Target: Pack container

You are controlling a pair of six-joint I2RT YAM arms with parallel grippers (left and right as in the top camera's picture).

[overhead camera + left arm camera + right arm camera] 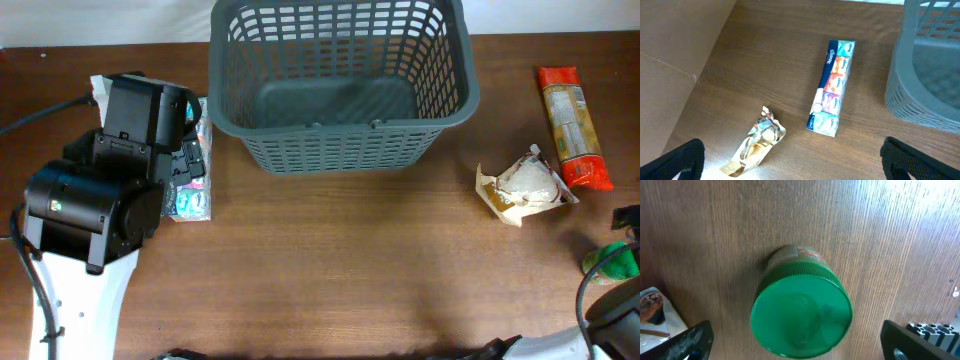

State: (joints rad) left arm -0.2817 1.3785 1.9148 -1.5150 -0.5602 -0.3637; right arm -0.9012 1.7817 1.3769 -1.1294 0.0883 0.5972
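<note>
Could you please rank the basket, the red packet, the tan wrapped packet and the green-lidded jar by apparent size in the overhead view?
1. Grey basket, by far the largest.
2 and 3. Red packet and tan wrapped packet: one longer, one wider, too close to rank.
4. Green-lidded jar, smallest, though partly hidden.

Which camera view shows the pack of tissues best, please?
The left wrist view: the tissue pack lies whole and unobstructed there. Overhead, the left arm covers most of it. The right wrist view does not show it at all.
</note>
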